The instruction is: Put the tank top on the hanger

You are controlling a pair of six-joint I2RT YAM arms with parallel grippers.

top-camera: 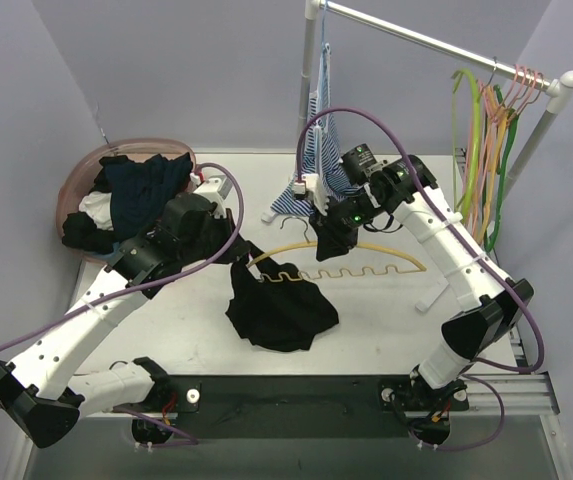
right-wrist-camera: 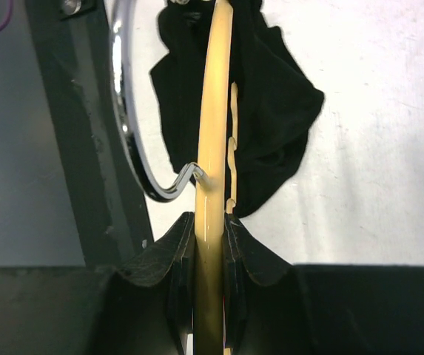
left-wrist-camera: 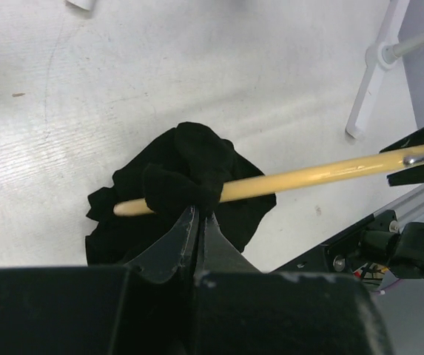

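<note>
Left claw point(left-wrist-camera: 197, 212), tank top point(left-wrist-camera: 191, 159) pinched (wrist view)

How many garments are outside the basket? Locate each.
2. The black tank top lies on the table, bunched on one end of the yellow hanger; the striped garment hangs from the rail. More may be hidden.

Over the middle of the white tabletop point(top-camera: 386, 325), the yellow plastic arched hanger point(top-camera: 366, 270) runs left to right. The right hand point(top-camera: 324, 250) clamps its middle. The left hand point(top-camera: 239, 254) pinches the black soft-fabric tank top point(top-camera: 281, 315), which is draped over the hanger's left end and spreads in front. The pink round basket point(top-camera: 71, 190) sits rear left, and the white metal rack point(top-camera: 436, 45) stands rear right.
</note>
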